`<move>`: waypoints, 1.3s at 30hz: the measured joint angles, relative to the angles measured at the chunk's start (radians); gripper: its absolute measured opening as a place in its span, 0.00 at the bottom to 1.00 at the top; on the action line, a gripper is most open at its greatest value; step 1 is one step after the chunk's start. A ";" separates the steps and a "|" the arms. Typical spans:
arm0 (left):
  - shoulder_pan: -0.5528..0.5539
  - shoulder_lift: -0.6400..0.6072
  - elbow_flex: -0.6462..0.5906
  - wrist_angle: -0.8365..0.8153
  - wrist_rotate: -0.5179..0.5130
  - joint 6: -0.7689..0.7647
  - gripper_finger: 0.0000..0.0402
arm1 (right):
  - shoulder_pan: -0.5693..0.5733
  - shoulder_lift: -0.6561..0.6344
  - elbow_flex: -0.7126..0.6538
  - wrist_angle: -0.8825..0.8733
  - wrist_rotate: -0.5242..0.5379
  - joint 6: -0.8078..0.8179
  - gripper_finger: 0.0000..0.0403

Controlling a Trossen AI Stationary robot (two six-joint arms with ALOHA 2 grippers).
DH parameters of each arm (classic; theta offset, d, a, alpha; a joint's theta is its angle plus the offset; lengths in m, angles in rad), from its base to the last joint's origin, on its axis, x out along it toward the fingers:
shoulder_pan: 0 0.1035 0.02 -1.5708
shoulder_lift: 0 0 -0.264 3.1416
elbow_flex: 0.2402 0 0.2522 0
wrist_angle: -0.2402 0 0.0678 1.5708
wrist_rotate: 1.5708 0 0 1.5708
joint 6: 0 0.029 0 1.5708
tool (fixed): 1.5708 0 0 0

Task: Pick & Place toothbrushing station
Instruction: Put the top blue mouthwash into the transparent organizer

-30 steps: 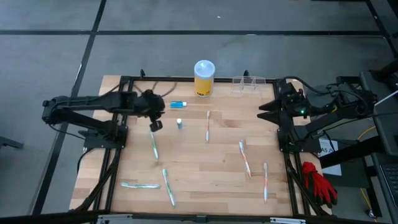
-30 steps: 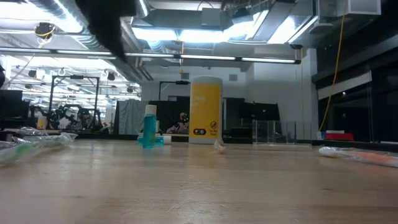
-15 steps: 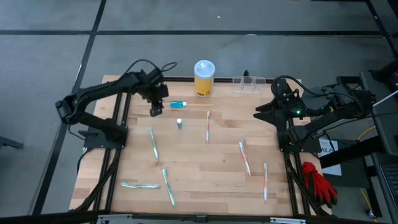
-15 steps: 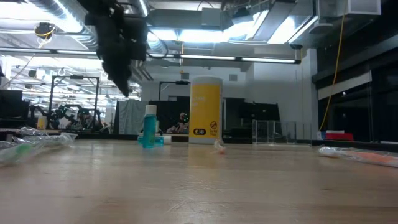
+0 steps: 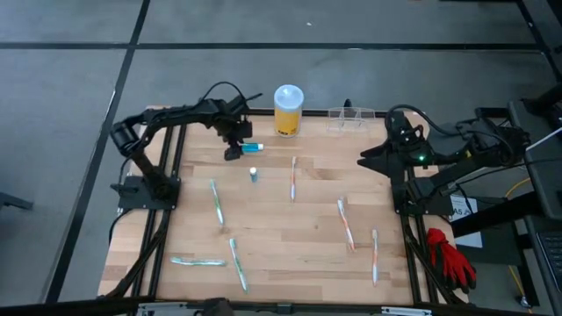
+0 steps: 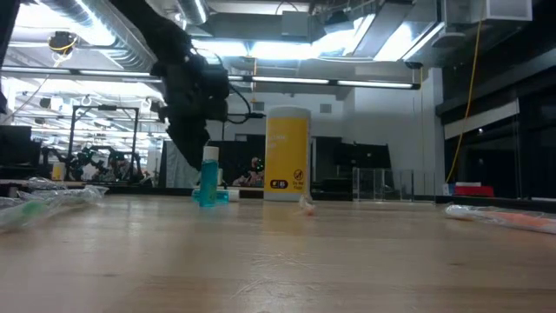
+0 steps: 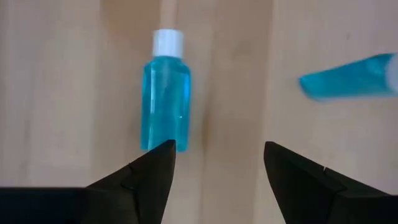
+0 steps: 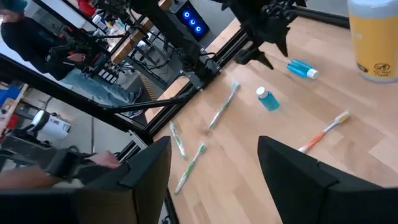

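Observation:
The toothbrushing station (image 5: pixel 351 117), a small clear plastic holder, stands on its base at the table's far edge, right of the yellow canister (image 5: pixel 288 110); in the low view the station (image 6: pixel 378 184) shows behind and right of the canister. My left gripper (image 5: pixel 233 152) hangs open, pointing steeply down, just left of a blue tube (image 5: pixel 252 147) and a little beyond a small blue bottle (image 5: pixel 253 174). In the left wrist view its fingers (image 7: pixel 217 158) have bare wood between them, with the bottle (image 7: pixel 165 93) beyond one tip. My right gripper (image 5: pixel 364 161) waits open, raised at the right edge.
Several toothbrushes lie about the table, among them an orange one (image 5: pixel 292 178) in the middle, two at the right (image 5: pixel 346 223) and green ones at the left (image 5: pixel 216 202) and near edge (image 5: pixel 237 263). A red glove (image 5: pixel 450 259) lies off the table's right side.
My left gripper has swung from over the table's left middle toward the far edge and a little to the right. It has sunk as it went, and now hangs beside the blue tube and the small bottle. Nothing on the table has moved.

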 joint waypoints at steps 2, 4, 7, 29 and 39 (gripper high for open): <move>0.010 0.016 0.001 0.009 -0.004 -0.002 0.60 | 0.010 0.000 0.000 -0.001 0.006 0.021 0.60; 0.015 0.034 0.000 0.017 -0.025 -0.002 0.60 | 0.025 0.000 0.000 0.000 0.032 0.039 0.60; 0.040 0.067 0.000 0.047 -0.021 -0.015 0.60 | 0.043 0.000 0.000 0.000 0.077 0.043 0.60; 0.036 0.213 0.004 0.132 -0.074 0.014 0.57 | 0.056 0.030 0.000 0.059 0.097 0.086 0.60; 0.053 0.217 0.003 0.144 -0.040 -0.025 0.32 | 0.078 0.045 0.000 0.100 0.112 0.086 0.60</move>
